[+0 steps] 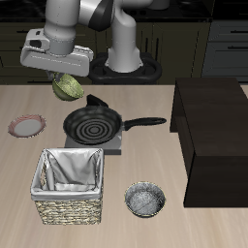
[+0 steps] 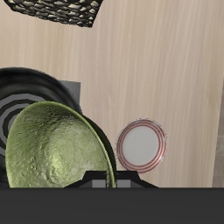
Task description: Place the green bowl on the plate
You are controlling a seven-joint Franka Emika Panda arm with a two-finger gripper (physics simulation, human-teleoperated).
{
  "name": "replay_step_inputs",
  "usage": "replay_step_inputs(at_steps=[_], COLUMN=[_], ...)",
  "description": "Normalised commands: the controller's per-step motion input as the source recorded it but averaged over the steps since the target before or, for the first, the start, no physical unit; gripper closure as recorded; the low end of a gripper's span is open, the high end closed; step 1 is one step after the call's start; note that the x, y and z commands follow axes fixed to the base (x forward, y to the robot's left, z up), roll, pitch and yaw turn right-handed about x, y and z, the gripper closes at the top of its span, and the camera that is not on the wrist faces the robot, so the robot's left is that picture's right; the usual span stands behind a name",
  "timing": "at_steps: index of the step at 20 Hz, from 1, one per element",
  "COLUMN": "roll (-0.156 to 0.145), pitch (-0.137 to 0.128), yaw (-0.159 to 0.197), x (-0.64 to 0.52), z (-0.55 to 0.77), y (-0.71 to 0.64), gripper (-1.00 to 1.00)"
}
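Now the gripper [image 1: 64, 77] is holding the green bowl [image 1: 66, 87] in the air, its fingers pinching the bowl's rim, tilted above the table behind the black frying pan [image 1: 93, 125]. The plate [image 1: 26, 125] is lying apart, beside the pan.

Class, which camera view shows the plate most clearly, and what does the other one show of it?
The wrist view shows the plate best: large, its pinkish rim and pale grey centre nearly whole, beside the green bowl held in the pincer. The exterior view shows the plate small, near the picture's edge, on the table.
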Motion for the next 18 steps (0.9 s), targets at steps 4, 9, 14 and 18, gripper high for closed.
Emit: replay_step_inputs(at_steps=[4, 9, 14, 18], roll=[-0.065, -0.046, -0.014, -0.014], pitch=[-0.003, 0.001, -0.019, -0.006], yaw=[-0.014, -0.005, 0.006, 0.015], x=[0.06, 0.03, -0.15, -0.16], z=[-0.11, -0.13, -0.18, -0.24], y=[-0.58, -0.33, -0.18, -0.21], gripper=[1.00, 1.00, 1.00, 1.00])
